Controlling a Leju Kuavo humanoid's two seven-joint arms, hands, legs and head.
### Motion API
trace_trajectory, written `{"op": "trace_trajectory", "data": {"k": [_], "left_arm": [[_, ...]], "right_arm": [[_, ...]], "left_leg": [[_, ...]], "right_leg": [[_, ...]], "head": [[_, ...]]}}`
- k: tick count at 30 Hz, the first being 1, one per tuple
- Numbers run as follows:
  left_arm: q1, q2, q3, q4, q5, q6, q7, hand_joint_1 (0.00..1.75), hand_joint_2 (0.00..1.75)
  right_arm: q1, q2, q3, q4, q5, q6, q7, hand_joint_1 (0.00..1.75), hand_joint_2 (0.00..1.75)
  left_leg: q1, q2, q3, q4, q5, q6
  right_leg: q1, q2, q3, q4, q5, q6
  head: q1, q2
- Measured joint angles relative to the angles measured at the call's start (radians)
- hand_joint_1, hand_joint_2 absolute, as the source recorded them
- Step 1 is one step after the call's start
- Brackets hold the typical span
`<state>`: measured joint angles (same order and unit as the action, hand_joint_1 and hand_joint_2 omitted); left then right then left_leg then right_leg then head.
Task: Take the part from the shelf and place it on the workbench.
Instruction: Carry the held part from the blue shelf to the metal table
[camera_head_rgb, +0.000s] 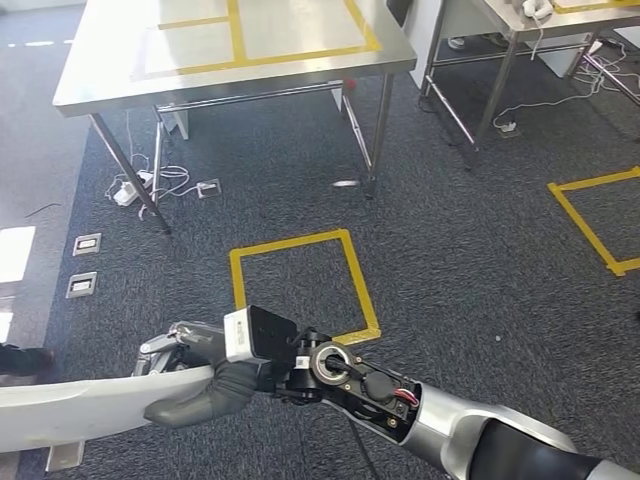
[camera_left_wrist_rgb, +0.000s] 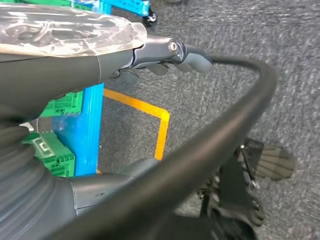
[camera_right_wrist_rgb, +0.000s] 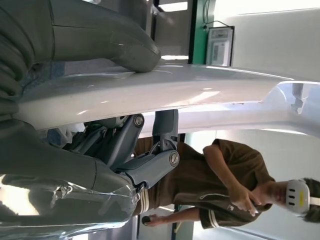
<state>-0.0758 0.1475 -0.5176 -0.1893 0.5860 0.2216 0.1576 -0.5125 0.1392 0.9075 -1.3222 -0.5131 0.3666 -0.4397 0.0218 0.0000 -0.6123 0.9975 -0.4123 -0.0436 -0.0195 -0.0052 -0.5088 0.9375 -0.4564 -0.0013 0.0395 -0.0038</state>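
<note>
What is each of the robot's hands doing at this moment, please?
Right hand: grips the white part.
Left hand: fingers curled beside a black curved piece; grip cannot be told.

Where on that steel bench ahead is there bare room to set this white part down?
The workbench top looks bare: open steel inside the yellow tape outlines and along its near edge. The right hand holds the white part. Cables clutter the floor under it.

A robotics lab; steel workbench (camera_head_rgb: 226, 60), yellow tape squares (camera_head_rgb: 302, 285) on grey carpet (camera_head_rgb: 468, 260).
</note>
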Motion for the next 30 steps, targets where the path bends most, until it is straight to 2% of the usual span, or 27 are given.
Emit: {"op": "trace_trajectory", "data": {"k": [1, 2, 5, 6, 9, 11, 13, 15, 19, 20, 21, 23, 24, 25, 26, 28, 29, 30], "left_arm": [[-0.001, 0.001, 0.0, 0.0, 0.0, 0.0, 0.0, 0.0, 1.75], [-0.002, 0.0, -0.001, 0.0, 0.001, 0.0, 0.0, 0.0, 1.75], [-0.001, -0.001, -0.001, 0.0, 0.005, 0.0, 0.002, 0.0, 1.75], [0.0, -0.001, -0.001, 0.0, 0.006, -0.001, 0.003, 0.0, 1.75], [0.0, -0.001, -0.001, 0.0, 0.01, -0.005, 0.006, 0.0, 1.75], [0.0, -0.001, -0.001, 0.0, 0.012, -0.01, 0.008, 0.0, 1.75], [0.0, 0.0, -0.001, 0.0, 0.012, -0.014, 0.01, 0.0, 1.75], [0.0, 0.001, -0.001, 0.0, 0.013, -0.015, 0.011, 0.0, 1.75], [0.0, 0.004, -0.001, 0.0, 0.015, -0.015, 0.011, 0.0, 1.75], [0.0, 0.005, -0.001, 0.0, 0.015, -0.015, 0.011, 0.0, 1.75], [0.0, 0.005, -0.001, 0.0, 0.015, -0.016, 0.011, 0.0, 1.75], [0.0, 0.005, -0.002, 0.0, 0.015, -0.017, 0.011, 0.0, 1.75], [0.0, 0.005, -0.002, 0.0, 0.015, -0.018, 0.011, 0.0, 1.75], [0.0, 0.005, -0.002, 0.0, 0.015, -0.018, 0.011, 0.0, 1.75], [0.001, 0.005, -0.002, 0.0, 0.015, -0.018, 0.012, 0.0, 1.75], [0.003, 0.004, -0.002, 0.0, 0.015, -0.019, 0.012, 0.0, 1.75], [0.002, 0.005, -0.002, 0.0, 0.015, -0.02, 0.012, 0.0, 1.75], [0.001, 0.006, -0.002, 0.0, 0.015, -0.021, 0.012, 0.0, 1.75]], "right_arm": [[-0.001, 0.0, 0.0, 0.0, 0.0, 0.0, 0.0, 1.75, 1.75], [-0.001, 0.0, 0.0, 0.001, -0.001, 0.0, -0.001, 1.75, 1.75], [-0.001, 0.0, 0.001, 0.003, -0.005, 0.001, -0.003, 1.75, 1.75], [-0.001, 0.0, 0.001, 0.003, -0.007, 0.001, -0.004, 1.75, 1.75], [-0.001, 0.0, 0.001, 0.005, -0.01, 0.002, -0.007, 1.75, 1.75], [-0.001, 0.0, 0.001, 0.007, -0.011, 0.004, -0.008, 1.75, 1.75], [-0.001, 0.0, 0.001, 0.01, -0.012, 0.006, -0.01, 1.75, 1.75], [-0.001, 0.0, 0.001, 0.012, -0.012, 0.007, -0.011, 1.75, 1.75], [-0.001, 0.004, 0.001, 0.014, -0.012, 0.009, -0.014, 1.75, 1.75], [-0.002, 0.005, 0.001, 0.014, -0.012, 0.009, -0.015, 1.75, 1.75], [-0.003, 0.006, 0.0, 0.014, -0.013, 0.009, -0.016, 1.75, 1.75], [-0.003, 0.006, 0.0, 0.016, -0.014, 0.009, -0.016, 1.75, 1.75], [-0.001, 0.006, 0.0, 0.017, -0.014, 0.009, -0.016, 1.75, 1.75], [0.001, 0.006, 0.0, 0.019, -0.014, 0.009, -0.016, 1.75, 1.75], [0.003, 0.006, 0.0, 0.019, -0.014, 0.009, -0.016, 1.75, 1.75], [0.004, 0.006, 0.0, 0.02, -0.014, 0.009, -0.015, 1.75, 1.75], [0.004, 0.006, 0.0, 0.02, -0.014, 0.009, -0.015, 1.75, 1.75], [0.004, 0.006, 0.001, 0.02, -0.014, 0.009, -0.016, 1.75, 1.75]], "left_leg": [[0.0, 0.001, 0.022, -0.044, 0.011, 0.005], [-0.001, 0.0, 0.03, -0.059, 0.01, 0.009], [-0.003, -0.004, 0.034, -0.059, 0.008, 0.013], [-0.004, -0.004, 0.035, -0.059, 0.008, 0.016], [-0.007, -0.005, 0.035, -0.058, 0.006, 0.024], [-0.008, -0.006, 0.035, -0.057, 0.004, 0.027], [-0.012, -0.006, 0.034, -0.052, 0.001, 0.033], [-0.015, -0.005, 0.034, -0.048, -0.003, 0.041], [-0.009, -0.005, 0.044, -0.06, -0.004, 0.052], [-0.006, -0.004, 0.051, -0.067, -0.003, 0.056], [-0.003, -0.003, 0.059, -0.073, -0.003, 0.06], [-0.003, -0.002, 0.065, -0.075, -0.006, 0.064], [-0.003, -0.003, 0.068, -0.074, -0.008, 0.064], [-0.003, -0.005, 0.071, -0.074, -0.011, 0.062], [-0.002, -0.007, 0.075, -0.073, -0.015, 0.058], [0.002, -0.012, 0.089, -0.071, -0.025, 0.047], [0.001, -0.014, 0.093, -0.067, -0.031, 0.04], [0.0, -0.017, 0.093, -0.064, -0.034, 0.033]], "right_leg": [[0.002, 0.0, -0.001, 0.002, -0.003, 0.005], [0.006, 0.0, -0.001, 0.004, -0.008, 0.002], [0.008, 0.0, 0.004, 0.004, -0.014, -0.021], [0.008, -0.001, 0.006, 0.002, -0.012, -0.023], [0.006, -0.001, 0.012, -0.007, -0.008, -0.014], [0.005, -0.001, 0.015, -0.012, -0.006, 0.001], [0.002, -0.001, 0.018, -0.018, -0.005, 0.02], [-0.002, -0.001, 0.02, -0.02, -0.006, 0.032], [-0.002, -0.001, 0.021, -0.015, -0.016, 0.042], [-0.001, 0.0, 0.011, 0.01, -0.031, 0.043], [-0.001, 0.001, -0.012, 0.06, -0.057, 0.044], [-0.001, 0.002, -0.09, 0.217, -0.122, 0.042], [-0.001, 0.003, -0.127, 0.283, -0.141, 0.042], [-0.001, 0.003, -0.149, 0.314, -0.14, 0.042], [-0.002, 0.002, -0.149, 0.302, -0.117, 0.041], [-0.005, 0.003, -0.095, 0.167, -0.031, 0.041], [-0.006, 0.006, -0.064, 0.097, 0.0, 0.041], [-0.006, 0.009, -0.041, 0.049, 0.015, 0.038]], "head": [[0.001, 0.0], [0.002, 0.0], [0.01, 0.0], [0.011, 0.0], [0.013, 0.0], [0.013, 0.0], [0.012, 0.0], [0.011, 0.0], [0.01, 0.0], [0.011, 0.0], [0.013, 0.0], [0.017, 0.0], [0.018, 0.0], [0.019, 0.0], [0.02, 0.0], [0.023, 0.0], [0.024, 0.0], [0.025, 0.0]]}}
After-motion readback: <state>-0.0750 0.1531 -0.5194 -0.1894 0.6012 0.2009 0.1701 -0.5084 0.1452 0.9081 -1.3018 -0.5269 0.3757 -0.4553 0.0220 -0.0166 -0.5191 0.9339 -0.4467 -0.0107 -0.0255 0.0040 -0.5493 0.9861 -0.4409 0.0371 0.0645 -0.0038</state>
